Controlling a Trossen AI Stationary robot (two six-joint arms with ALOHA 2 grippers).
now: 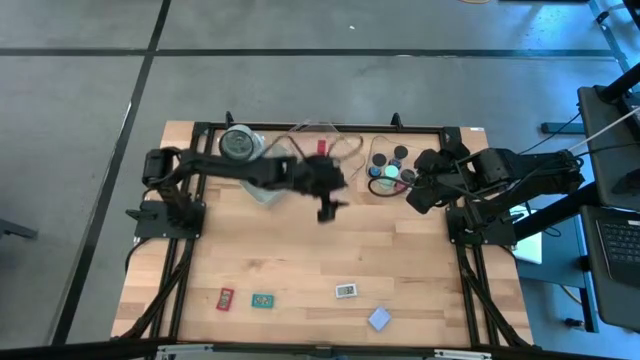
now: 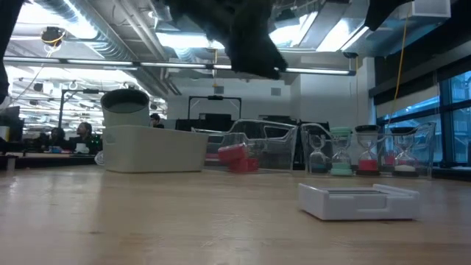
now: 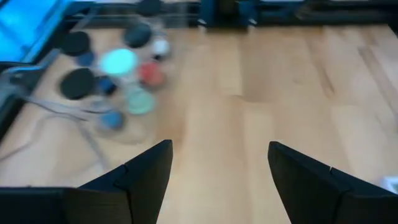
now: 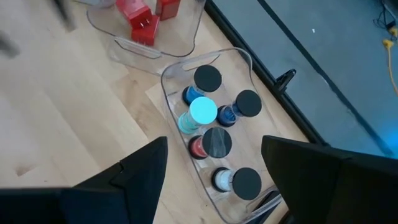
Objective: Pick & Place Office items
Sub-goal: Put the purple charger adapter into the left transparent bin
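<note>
Left gripper (image 1: pixel 326 207) hangs open, empty, mid-table. Four flat cards, e.g. white one (image 1: pixel 346 291), lie along near edge, well apart from it; left arm's closer. Right gripper (image 4: pixel 211 168) open over timer tray (image 4: pixel 177 78).

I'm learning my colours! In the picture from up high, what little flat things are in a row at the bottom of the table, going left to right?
Red flat rectangle → teal flat rectangle → white flat rectangle → pale-blue flat rectangle, which sits a bit nearer the table's front edge than the others.
</note>
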